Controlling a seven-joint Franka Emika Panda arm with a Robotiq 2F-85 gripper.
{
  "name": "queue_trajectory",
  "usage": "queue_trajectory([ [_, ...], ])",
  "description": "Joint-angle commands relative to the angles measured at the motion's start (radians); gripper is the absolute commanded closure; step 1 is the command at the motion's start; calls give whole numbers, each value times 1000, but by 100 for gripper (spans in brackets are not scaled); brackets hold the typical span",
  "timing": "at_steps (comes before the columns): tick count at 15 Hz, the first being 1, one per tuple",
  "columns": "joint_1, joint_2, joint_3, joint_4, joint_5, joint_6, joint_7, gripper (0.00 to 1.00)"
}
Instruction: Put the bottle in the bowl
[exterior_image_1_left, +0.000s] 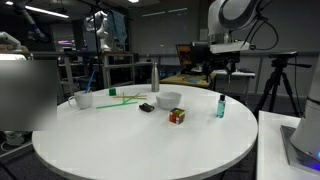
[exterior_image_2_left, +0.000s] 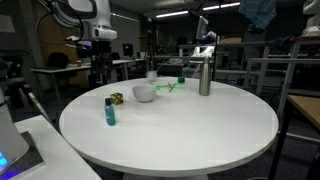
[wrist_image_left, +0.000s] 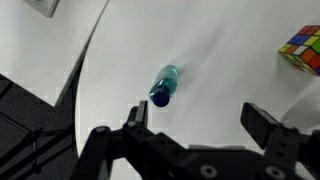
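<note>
Bowl (exterior_image_1_left: 168, 99) first, near the middle of the round white bench (exterior_image_1_left: 120, 150). A colour cube (exterior_image_1_left: 177, 116) sits just in front of it. The bottle (exterior_image_1_left: 220, 106) stands upright near the rim, apart from the bowl. The tool (wrist_image_left: 198, 120) hangs overhead, jaws wide apart and empty. In the wrist view the bottle lies ahead and slightly left of the gap, its long axis vertical and foreshortened. The bowl is only partly in that view, and the height above the cap is hard to judge.
</note>
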Motion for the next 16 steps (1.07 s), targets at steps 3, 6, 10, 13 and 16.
queue_trajectory([
  [3,89,-85,105,4,101,-34,412,0],
  [6,131,-110,170,3,119,-42,661,0],
  [10,172,-102,218,3,121,-60,960,0],
  [13,185,-85,215,1,111,-78,1116,0],
  [16,195,-75,190,0,97,-102,1160,0],
])
